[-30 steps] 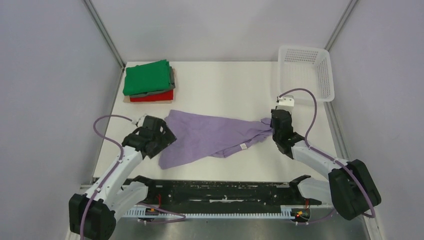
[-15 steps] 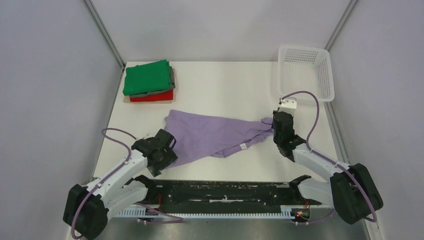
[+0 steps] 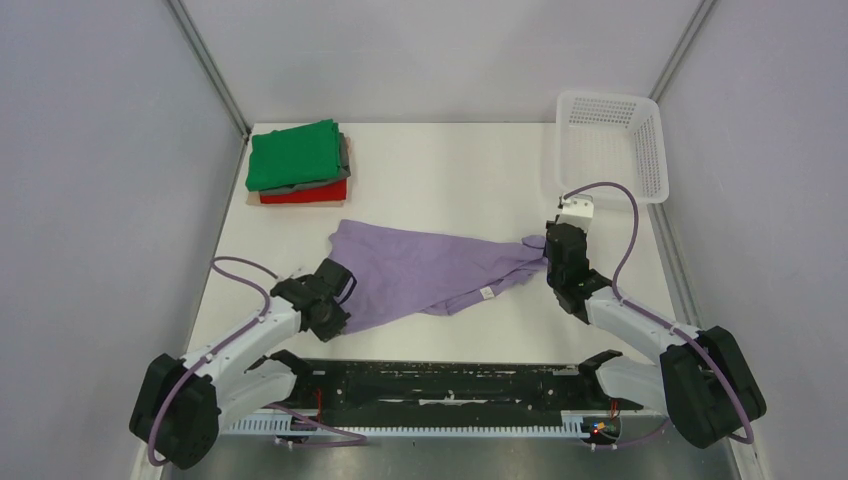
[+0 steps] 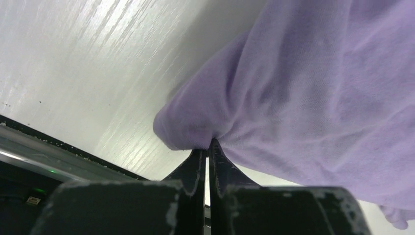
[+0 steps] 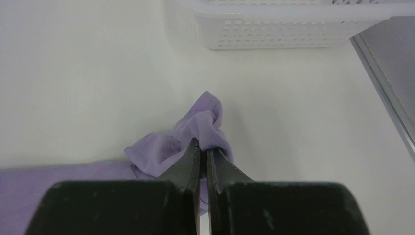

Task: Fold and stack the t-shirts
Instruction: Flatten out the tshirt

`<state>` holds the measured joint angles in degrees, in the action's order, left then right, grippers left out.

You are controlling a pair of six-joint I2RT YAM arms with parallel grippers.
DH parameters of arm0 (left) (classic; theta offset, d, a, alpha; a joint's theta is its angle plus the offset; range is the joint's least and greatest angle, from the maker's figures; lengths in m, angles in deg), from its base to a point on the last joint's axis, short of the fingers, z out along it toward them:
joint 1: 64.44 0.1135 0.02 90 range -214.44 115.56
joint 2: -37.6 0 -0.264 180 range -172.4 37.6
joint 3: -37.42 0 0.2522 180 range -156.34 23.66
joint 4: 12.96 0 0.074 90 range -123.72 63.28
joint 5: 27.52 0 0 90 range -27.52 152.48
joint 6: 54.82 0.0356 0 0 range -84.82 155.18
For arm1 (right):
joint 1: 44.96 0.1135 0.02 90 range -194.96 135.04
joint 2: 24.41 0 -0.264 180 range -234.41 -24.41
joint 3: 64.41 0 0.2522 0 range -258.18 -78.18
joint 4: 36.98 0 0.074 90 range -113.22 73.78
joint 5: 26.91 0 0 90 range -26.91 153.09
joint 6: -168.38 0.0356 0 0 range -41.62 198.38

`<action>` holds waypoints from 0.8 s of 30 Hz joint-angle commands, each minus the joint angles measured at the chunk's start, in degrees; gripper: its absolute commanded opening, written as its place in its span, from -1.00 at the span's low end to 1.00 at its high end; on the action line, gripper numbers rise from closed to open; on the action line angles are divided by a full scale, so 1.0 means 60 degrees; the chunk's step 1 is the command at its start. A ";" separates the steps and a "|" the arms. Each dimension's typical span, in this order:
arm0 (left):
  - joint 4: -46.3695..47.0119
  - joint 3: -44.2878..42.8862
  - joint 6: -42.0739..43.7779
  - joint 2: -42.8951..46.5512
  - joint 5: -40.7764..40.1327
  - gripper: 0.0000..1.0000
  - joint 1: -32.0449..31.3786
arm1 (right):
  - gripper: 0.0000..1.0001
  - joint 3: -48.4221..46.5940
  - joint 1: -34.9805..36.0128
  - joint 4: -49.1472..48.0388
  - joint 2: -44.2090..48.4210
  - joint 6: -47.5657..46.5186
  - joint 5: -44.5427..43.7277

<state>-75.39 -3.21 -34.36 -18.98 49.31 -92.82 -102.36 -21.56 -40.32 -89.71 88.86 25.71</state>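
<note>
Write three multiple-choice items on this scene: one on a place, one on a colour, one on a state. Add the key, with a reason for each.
1. Where on the table does the white mesh basket stand?
A. far right corner
B. near left corner
C. the middle

2. What colour is the top shirt of the folded stack?
A. red
B. grey
C. green

3. In what state is the left hand?
A. open over bare table
B. shut on the lavender t-shirt
C. shut on the basket

Key:
1 A: the top view shows the basket at the far right corner.
2 C: the green t-shirt lies uppermost.
3 B: in the left wrist view its fingers pinch a fold of lavender cloth.
</note>
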 commanded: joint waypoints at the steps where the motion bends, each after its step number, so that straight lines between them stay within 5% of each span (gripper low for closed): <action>1: 0.0510 -0.0677 0.0561 0.0183 -0.0727 -0.96 -0.0049 | -1.00 -0.0148 -0.0032 -0.0351 0.0056 0.0001 -0.0176; 15: 0.0730 -0.4235 0.2351 0.3920 -0.2689 -0.96 -0.0045 | -1.00 -0.1195 -0.0031 -0.0136 0.3297 -0.0768 0.0821; 24: 0.1593 -0.7205 0.3875 0.4836 -0.2199 -0.96 -0.0047 | -1.00 -0.3237 -0.0033 0.0303 0.5787 -0.1471 0.2662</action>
<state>-70.51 -38.88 -17.55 9.00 37.02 -92.97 -114.49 -21.56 -37.85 -60.05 83.31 35.87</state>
